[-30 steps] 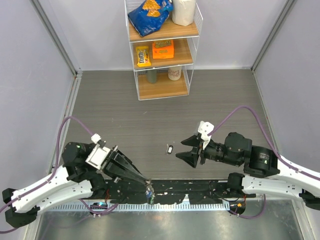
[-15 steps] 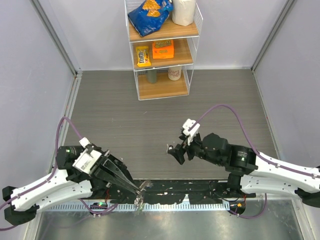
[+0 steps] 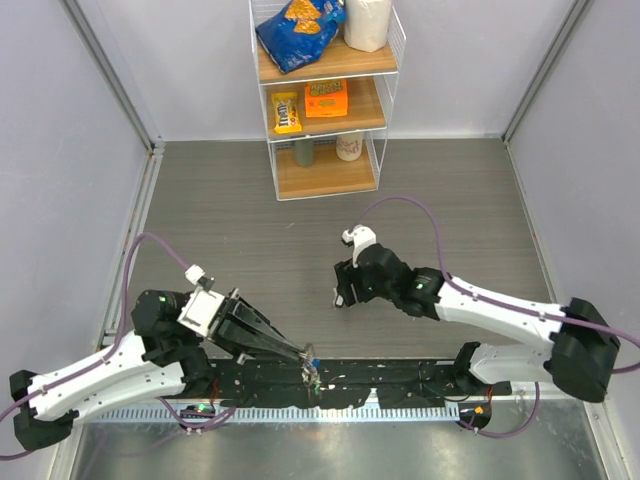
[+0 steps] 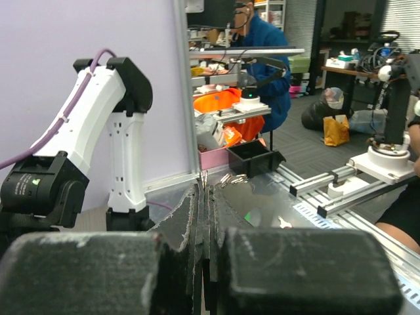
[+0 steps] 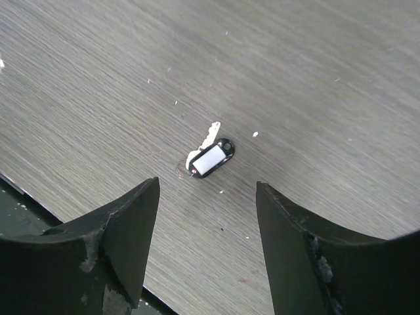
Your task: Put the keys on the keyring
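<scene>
Right gripper (image 5: 207,190): jaws well apart, nothing between them, nothing touched. Its two black fingers (image 5: 125,230) frame bare table (image 5: 315,79), and it hangs over the whitish key (image 5: 211,157). That key has a pale tag in a dark rim and a light blade, and it lies flat on the boards, just beyond the fingertips and between their lines. In the top view this gripper (image 3: 342,292) sits about mid-table, slightly to the near side. Left gripper (image 3: 306,358): jaws pressed together and pointing right over the near rail (image 3: 400,378). A small cluster with blue and green specks hangs at the tips and reads as the keyring (image 3: 312,368). The wire itself is too thin to trace. The left wrist view shows the same fingers (image 4: 204,190) closed to a seam, with several silvery pieces at and just right of the tip. Against one second ago: the right arm has swung left and stretched out, bringing its gripper from right of the whitish key to directly above it. The left tips have moved slightly right and farther from the near edge. The whitish key has not moved. Room: bare boards lie on all sides of the whitish key. The dark near edge shows at the lower left of the right wrist view. The shelf unit (image 3: 325,100) stands well apart at the far wall.
</scene>
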`<state>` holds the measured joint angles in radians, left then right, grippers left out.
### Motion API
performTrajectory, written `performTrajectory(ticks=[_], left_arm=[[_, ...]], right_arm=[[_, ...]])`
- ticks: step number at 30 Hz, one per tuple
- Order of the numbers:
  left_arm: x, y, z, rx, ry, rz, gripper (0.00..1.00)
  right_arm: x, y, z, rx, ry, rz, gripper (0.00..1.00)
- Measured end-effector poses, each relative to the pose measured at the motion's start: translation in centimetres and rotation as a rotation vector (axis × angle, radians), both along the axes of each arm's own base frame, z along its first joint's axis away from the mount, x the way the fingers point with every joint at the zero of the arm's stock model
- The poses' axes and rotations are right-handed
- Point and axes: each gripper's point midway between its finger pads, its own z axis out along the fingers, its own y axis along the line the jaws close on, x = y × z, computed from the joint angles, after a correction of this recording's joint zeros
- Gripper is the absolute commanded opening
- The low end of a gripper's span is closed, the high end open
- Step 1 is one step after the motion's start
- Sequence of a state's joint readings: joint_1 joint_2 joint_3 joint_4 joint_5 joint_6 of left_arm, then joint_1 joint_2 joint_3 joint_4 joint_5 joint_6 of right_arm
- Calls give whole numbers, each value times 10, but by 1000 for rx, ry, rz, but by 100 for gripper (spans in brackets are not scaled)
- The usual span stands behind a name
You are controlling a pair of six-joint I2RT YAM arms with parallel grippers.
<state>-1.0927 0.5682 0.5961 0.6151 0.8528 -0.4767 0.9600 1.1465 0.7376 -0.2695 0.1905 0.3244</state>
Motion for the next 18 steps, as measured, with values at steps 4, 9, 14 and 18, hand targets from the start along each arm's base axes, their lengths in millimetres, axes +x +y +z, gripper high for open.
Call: performTrajectory(ticks=[4,9,14,18], left_arm=[[9,-6,-10,21,26,47,0],[13,-3,-12,10,28,85,0],[12,3,-12,-5,23,99,0],[10,11,-14,-14,29,112,0]], right_arm=[[-4,11,-33,-42,87,25,62],[-16,24,-48,-66,118,107,62],[-31,42,-55,-135,95,218,63],[-42,53,-61,-234,41,306,62]])
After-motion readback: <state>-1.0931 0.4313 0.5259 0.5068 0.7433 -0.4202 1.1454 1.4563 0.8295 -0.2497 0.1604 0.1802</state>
